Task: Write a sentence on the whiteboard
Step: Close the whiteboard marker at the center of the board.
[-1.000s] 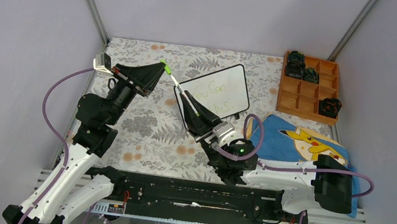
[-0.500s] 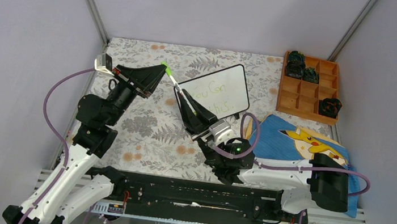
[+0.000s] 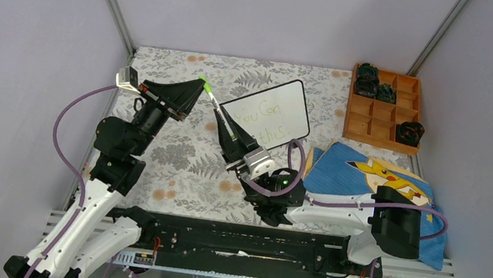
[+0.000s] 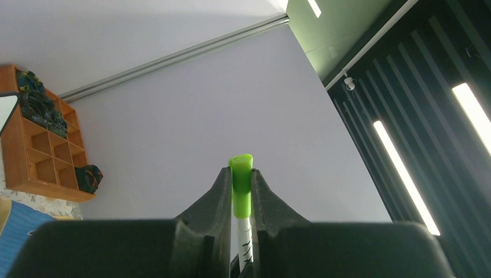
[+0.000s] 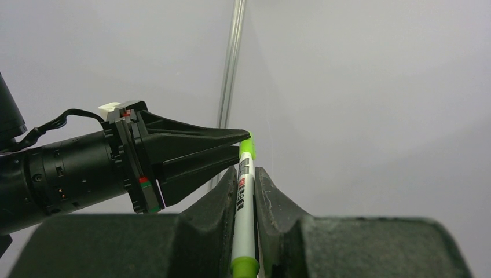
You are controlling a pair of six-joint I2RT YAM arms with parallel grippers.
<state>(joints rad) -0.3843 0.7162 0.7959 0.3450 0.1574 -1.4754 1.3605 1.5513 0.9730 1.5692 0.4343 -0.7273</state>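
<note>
The whiteboard (image 3: 283, 104) lies at the back centre of the floral table, with the green sentence (image 3: 262, 118) "You Can do this" on it in two lines. A white marker (image 3: 216, 105) with a green cap (image 3: 202, 82) spans between both grippers, left of the board. My left gripper (image 3: 200, 86) is shut on the cap (image 4: 241, 184). My right gripper (image 3: 223, 118) is shut on the marker's white barrel (image 5: 245, 214), whose green back end sits between the jaws. In the right wrist view the left gripper (image 5: 242, 138) meets the marker's tip end.
A wooden compartment tray (image 3: 384, 108) with dark items stands at the back right and also shows in the left wrist view (image 4: 36, 155). A blue Pikachu cloth (image 3: 384, 178) lies at the right, under the right arm. Grey walls enclose the table.
My right arm has moved left and toward the left gripper with the marker, shortening the gap between the two grippers. The left arm has held still.
</note>
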